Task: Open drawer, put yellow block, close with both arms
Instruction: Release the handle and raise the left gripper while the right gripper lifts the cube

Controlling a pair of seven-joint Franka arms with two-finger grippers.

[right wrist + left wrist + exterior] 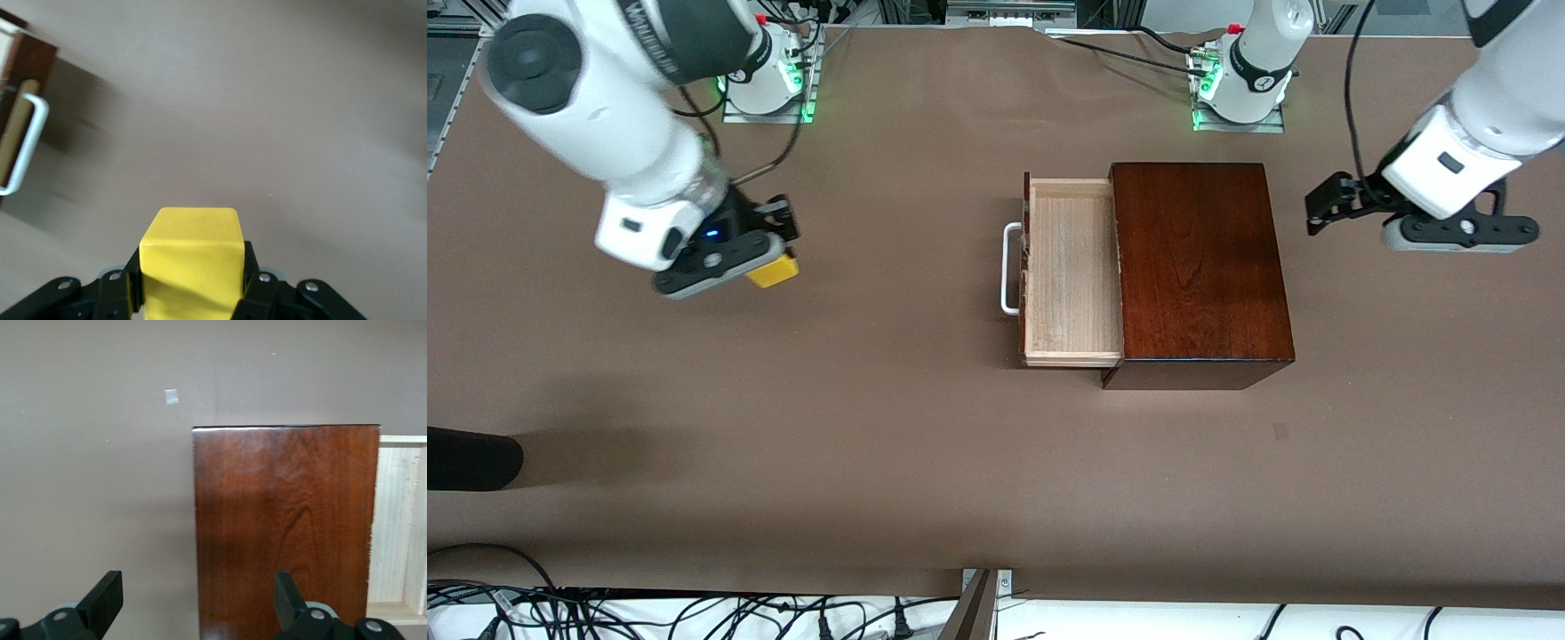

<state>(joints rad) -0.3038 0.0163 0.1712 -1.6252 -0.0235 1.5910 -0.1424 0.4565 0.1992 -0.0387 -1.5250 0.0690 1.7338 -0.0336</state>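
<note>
- Step in hand, as I judge it: the drawer is already pulled out and the block is picked up, so the carry to the drawer is under way; dropping it in and closing are not yet done
- The right hand [758,253] is clenched on the yellow block [775,269], held up over bare bench [889,444] toward the right arm's end, well apart from the drawer
- From that hand the white bar handle [1009,268] comes first, then the open drawer [1073,271], its pale tray holding nothing, sticking out of the reddish-brown wooden box [1199,262]
- Next move calls for bringing the block over the tray, past the handle, low enough to release cleanly
- The left hand [1414,218] waits released, fingers [103,600] spread wide, over the bench just beside the box's closed end
- Count: one yellow block, one drawer, one box, one handle, two arms with two hands
</note>
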